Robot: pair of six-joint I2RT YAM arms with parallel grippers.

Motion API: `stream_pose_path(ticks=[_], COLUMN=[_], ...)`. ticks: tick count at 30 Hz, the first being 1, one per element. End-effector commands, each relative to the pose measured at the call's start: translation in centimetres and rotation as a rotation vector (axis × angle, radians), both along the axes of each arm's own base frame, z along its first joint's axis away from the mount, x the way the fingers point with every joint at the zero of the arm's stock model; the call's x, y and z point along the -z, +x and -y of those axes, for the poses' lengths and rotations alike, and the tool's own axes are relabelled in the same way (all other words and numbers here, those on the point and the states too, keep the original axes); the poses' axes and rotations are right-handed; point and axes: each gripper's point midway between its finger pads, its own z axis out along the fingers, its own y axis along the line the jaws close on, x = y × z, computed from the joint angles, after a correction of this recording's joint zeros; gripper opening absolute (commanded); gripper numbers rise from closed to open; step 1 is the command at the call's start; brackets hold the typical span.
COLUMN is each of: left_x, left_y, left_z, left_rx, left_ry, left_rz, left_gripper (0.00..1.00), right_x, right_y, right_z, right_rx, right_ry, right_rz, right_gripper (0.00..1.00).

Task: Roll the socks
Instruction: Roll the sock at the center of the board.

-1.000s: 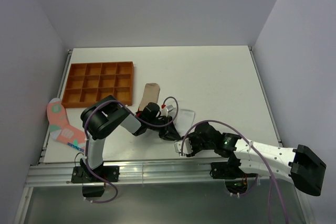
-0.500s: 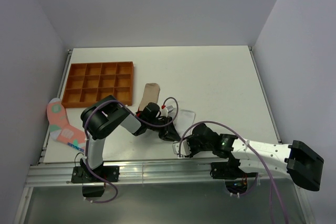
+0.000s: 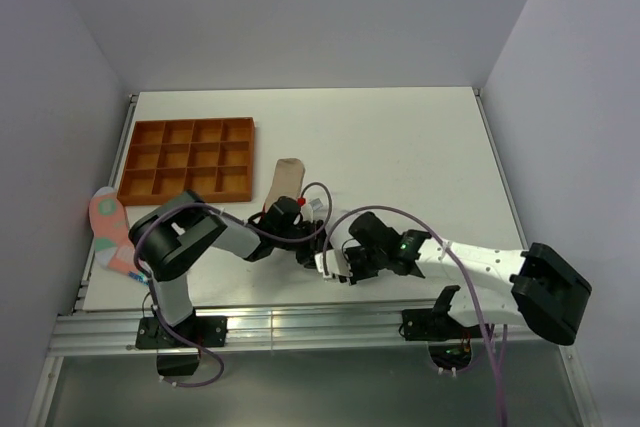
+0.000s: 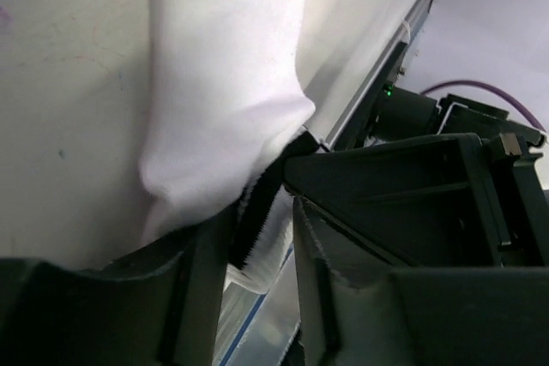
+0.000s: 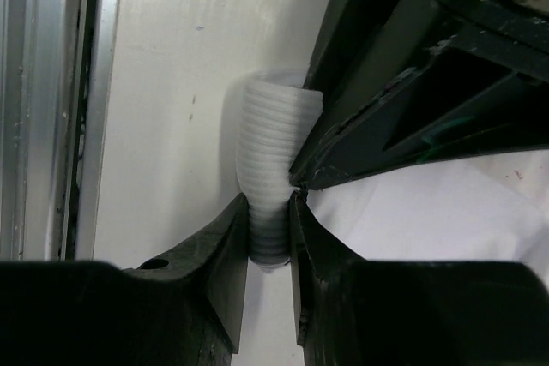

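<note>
The white sock (image 4: 223, 83) lies bunched on the table (image 3: 400, 147) near its front edge, mostly hidden under both grippers in the top view. My right gripper (image 5: 269, 203) is shut on its ribbed cuff (image 5: 270, 143), which has faint dark stripes. My left gripper (image 4: 262, 220) meets it tip to tip, with the ribbed fabric between its jaws. In the top view the left gripper (image 3: 306, 249) and the right gripper (image 3: 336, 265) touch. The beige sock (image 3: 286, 181) lies flat behind the left gripper. The red spotted sock (image 3: 108, 227) lies at the table's left edge.
An orange compartment tray (image 3: 190, 157) stands at the back left. The metal front rail (image 3: 300, 322) runs just below the grippers. White walls close in the left, back and right sides. The left gripper's body (image 5: 403, 83) fills the upper right of the right wrist view.
Both grippers have barely moved. The white sock, which showed to the right of the left gripper, is now drawn in and hidden between them.
</note>
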Motion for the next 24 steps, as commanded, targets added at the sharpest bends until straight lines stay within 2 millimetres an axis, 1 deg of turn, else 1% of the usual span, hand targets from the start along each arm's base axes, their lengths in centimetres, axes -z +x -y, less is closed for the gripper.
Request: stream_pose_path(ticks=[1, 2, 3, 4, 5, 6, 7, 8, 9, 11, 12, 13, 14, 15, 16, 17, 18, 19, 20, 22, 23, 24], left_x=[3.6, 3.3, 2.9, 2.7, 2.5, 1.8, 1.9, 1.7, 1.3, 0.9, 0.6, 0.4, 0.4, 0.2, 0.0, -0.1, -0.4, -0.4, -0.3, -0.9, -1.6, -1.7], left_y=[1.1, 1.6, 2.5, 2.7, 3.0, 3.3, 3.6, 3.7, 3.7, 4.2, 4.1, 4.2, 4.5, 4.4, 4.5, 4.7, 4.6, 4.7, 4.8, 4.7, 4.3, 4.5], left_z=[-3.0, -3.0, -3.1, -3.2, -3.3, -3.3, -3.8, -3.9, -4.2, -4.6, -5.0, -5.1, -5.4, -5.8, -5.9, -6.3, -6.4, -6.6, -6.9, -6.9, -6.5, -6.7], left_rx=[-0.096, -0.109, -0.144, -0.161, -0.182, -0.201, -0.232, -0.254, -0.269, -0.311, -0.321, -0.331, -0.349, -0.354, -0.360, -0.374, -0.373, -0.368, -0.379, -0.368, -0.358, -0.368], left_ry=[0.220, 0.222, 0.232, 0.238, 0.237, 0.221, 0.231, 0.225, 0.213, 0.209, 0.202, 0.202, 0.212, 0.208, 0.207, 0.221, 0.215, 0.221, 0.246, 0.246, 0.233, 0.244], left_rz=[0.084, 0.107, 0.141, 0.151, 0.159, 0.177, 0.192, 0.191, 0.203, 0.225, 0.237, 0.248, 0.266, 0.281, 0.298, 0.328, 0.348, 0.374, 0.401, 0.460, 0.491, 0.524], left_gripper=[0.43, 0.44, 0.44, 0.45, 0.45, 0.45, 0.46, 0.45, 0.45, 0.44, 0.43, 0.43, 0.43, 0.42, 0.41, 0.41, 0.41, 0.40, 0.40, 0.40, 0.40, 0.40], right_x=[0.1, 0.2, 0.3, 0.3, 0.4, 0.4, 0.3, 0.3, 0.4, 0.4, 0.4, 0.3, 0.3, 0.3, 0.8, 0.2, -0.1, 0.0, -0.3, -0.2, -0.4, -0.5], right_y=[-1.0, -0.6, -0.7, -0.7, -0.3, -0.3, -0.4, 0.0, 0.1, 0.3, 0.2, 0.1, 0.5, 0.2, 0.2, 0.8, 0.2, 1.0, 0.7, 1.8, 1.7, 1.9], right_z=[0.7, 0.7, 0.9, 1.0, 1.0, 1.2, 1.3, 1.1, 1.6, 1.4, 1.8, 1.8, 1.5, 1.9, 2.2, 1.5, 1.9, 1.6, 1.8, 1.6, 1.6, 1.5], right_rx=[0.009, 0.025, 0.027, 0.030, 0.042, 0.048, 0.050, 0.056, 0.072, 0.071, 0.077, 0.076, 0.074, 0.079, 0.094, 0.076, 0.080, 0.094, 0.096, 0.122, 0.136, 0.142], right_ry=[-0.058, -0.069, -0.078, -0.085, -0.089, -0.099, -0.098, -0.103, -0.120, -0.132, -0.147, -0.145, -0.152, -0.176, -0.196, -0.177, -0.204, -0.210, -0.220, -0.228, -0.232, -0.231], right_rz=[-0.150, -0.170, -0.194, -0.212, -0.228, -0.249, -0.271, -0.283, -0.308, -0.352, -0.383, -0.414, -0.434, -0.474, -0.526, -0.543, -0.602, -0.635, -0.681, -0.720, -0.751, -0.771], right_gripper=[0.19, 0.19, 0.19, 0.19, 0.19, 0.19, 0.19, 0.19, 0.19, 0.19, 0.19, 0.19, 0.19, 0.19, 0.19, 0.19, 0.19, 0.19, 0.19, 0.19, 0.19, 0.19])
